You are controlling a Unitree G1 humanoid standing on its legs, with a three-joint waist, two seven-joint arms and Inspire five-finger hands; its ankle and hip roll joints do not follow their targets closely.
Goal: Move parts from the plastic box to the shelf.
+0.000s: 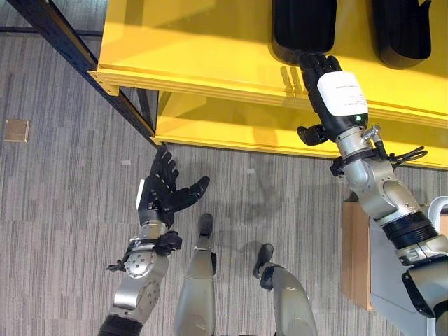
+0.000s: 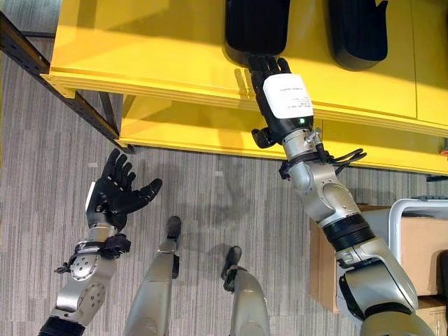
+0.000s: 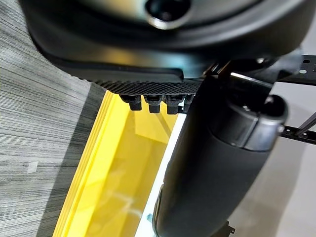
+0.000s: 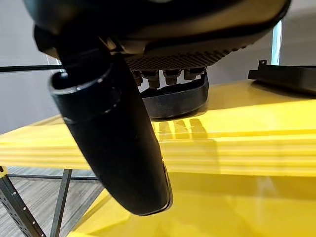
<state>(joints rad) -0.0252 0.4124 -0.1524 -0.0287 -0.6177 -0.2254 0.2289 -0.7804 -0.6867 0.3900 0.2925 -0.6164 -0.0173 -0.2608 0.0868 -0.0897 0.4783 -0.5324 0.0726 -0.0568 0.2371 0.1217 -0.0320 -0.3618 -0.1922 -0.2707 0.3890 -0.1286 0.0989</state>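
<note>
Setting: grey carpet floor [image 1: 63,196] under a yellow shelf [image 1: 175,49]
Part: black part [image 1: 303,28] lies on the shelf near its front edge, long axis running back from that edge
Right robot hand [image 1: 323,77]: fingers straight, tips at the part's near end, nothing gripped; clearly the nearer hand
Left robot hand [image 1: 162,189]: spread, empty, over the floor, near the shelf
Second part [image 1: 400,28]: same shelf, beside the first, toward the right
</note>
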